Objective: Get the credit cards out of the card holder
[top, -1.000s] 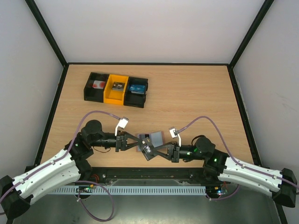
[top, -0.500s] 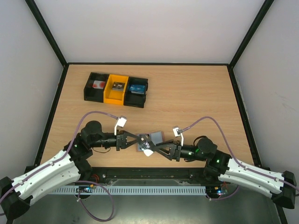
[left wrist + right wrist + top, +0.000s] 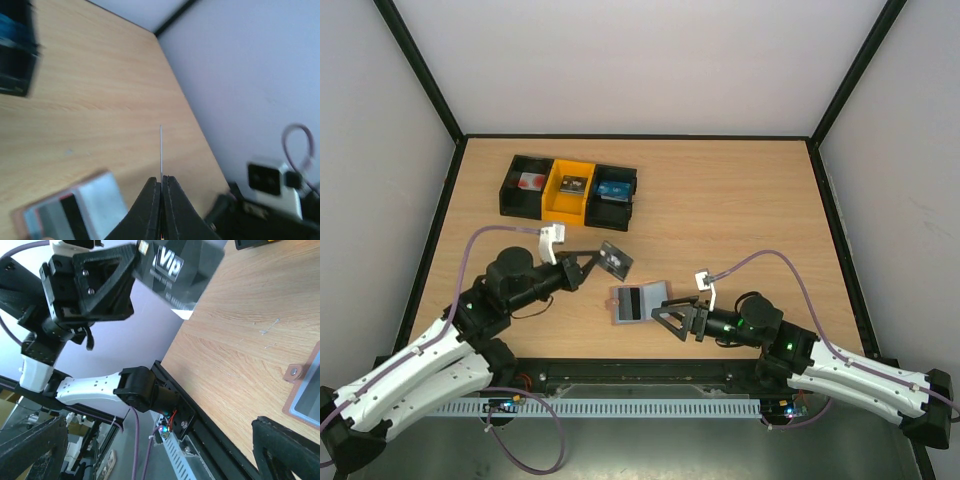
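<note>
Worktop (image 3: pixel 740 210) inspected from three views. A black-and-yellow row of bins (image 3: pixel 569 190) sits at the far left, close to the left arm; the left black bin holds something red and white, the yellow bin a small dark item, the right black bin something blue; their detail is too small to read. Nothing lies between the bins and the arms.

The card holder (image 3: pixel 640 302) lies open and flat on the worktop between the two arms, pale inside face up; a dark strip shows in one pocket, and whether that is a second card cannot be told. In the right wrist view only its brown-rimmed corner shows, cut off at the frame edge; in the left wrist view it is blurred.

The left fingers (image 3: pixel 149 210) are clamped on a dark card (image 3: pixel 615 261), held clear above the worktop, up and to the left of the holder; it bears the letters "Vip"; the left wrist view shows it edge-on as a thin line.

The right fingers (image 3: pixel 290 450) stand apart, gripping nothing, just beside the holder's near right corner.
</note>
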Motion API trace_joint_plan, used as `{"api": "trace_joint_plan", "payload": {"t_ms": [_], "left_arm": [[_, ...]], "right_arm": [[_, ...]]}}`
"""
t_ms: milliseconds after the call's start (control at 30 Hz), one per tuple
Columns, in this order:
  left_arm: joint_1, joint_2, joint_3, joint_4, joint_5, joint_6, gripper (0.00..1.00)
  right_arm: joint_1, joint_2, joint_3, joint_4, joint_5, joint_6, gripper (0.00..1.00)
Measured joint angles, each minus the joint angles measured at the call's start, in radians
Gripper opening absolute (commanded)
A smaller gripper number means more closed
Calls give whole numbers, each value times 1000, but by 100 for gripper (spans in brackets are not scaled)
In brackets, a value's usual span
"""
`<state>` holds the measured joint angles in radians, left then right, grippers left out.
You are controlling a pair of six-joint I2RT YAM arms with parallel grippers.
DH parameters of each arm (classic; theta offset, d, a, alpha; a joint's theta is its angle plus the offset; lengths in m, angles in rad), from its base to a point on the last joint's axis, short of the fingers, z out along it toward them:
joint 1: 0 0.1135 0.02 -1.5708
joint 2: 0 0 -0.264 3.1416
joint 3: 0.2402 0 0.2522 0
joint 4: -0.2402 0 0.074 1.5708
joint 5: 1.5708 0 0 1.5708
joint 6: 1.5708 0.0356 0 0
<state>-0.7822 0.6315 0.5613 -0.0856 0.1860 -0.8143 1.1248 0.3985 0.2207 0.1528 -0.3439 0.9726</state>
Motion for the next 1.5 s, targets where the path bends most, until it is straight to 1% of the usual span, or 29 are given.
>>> {"api": "trace_joint_plan", "payload": {"t_ms": [133, 200, 333, 467, 567, 733, 933, 1233, 1500], "left_arm": [[21, 35, 74, -84, -196, 0, 3], [34, 53, 90, -111, -292, 3, 3], [83, 89, 105, -149, -441, 11, 3], [150, 149, 135, -143, -546, 46, 3], [211, 219, 171, -112, -580, 80, 3], [336, 354, 209, -22, -544, 125, 3], [458, 498, 212, 124, -430, 159, 3], [565, 731, 274, 305, -288, 204, 3], [586, 933, 412, 390, -213, 225, 3]], "right_arm": [[0, -2, 0, -10, 16, 0, 98], [0, -5, 0, -14, 23, 1, 98], [0, -5, 0, -14, 28, 1, 98], [0, -5, 0, -13, 29, 1, 98], [0, -5, 0, -13, 30, 1, 98], [0, -5, 0, -13, 32, 1, 98], [0, -5, 0, -12, 39, 1, 98], [0, -5, 0, -8, 42, 5, 98], [0, -6, 1, -10, 59, 12, 98]]}}
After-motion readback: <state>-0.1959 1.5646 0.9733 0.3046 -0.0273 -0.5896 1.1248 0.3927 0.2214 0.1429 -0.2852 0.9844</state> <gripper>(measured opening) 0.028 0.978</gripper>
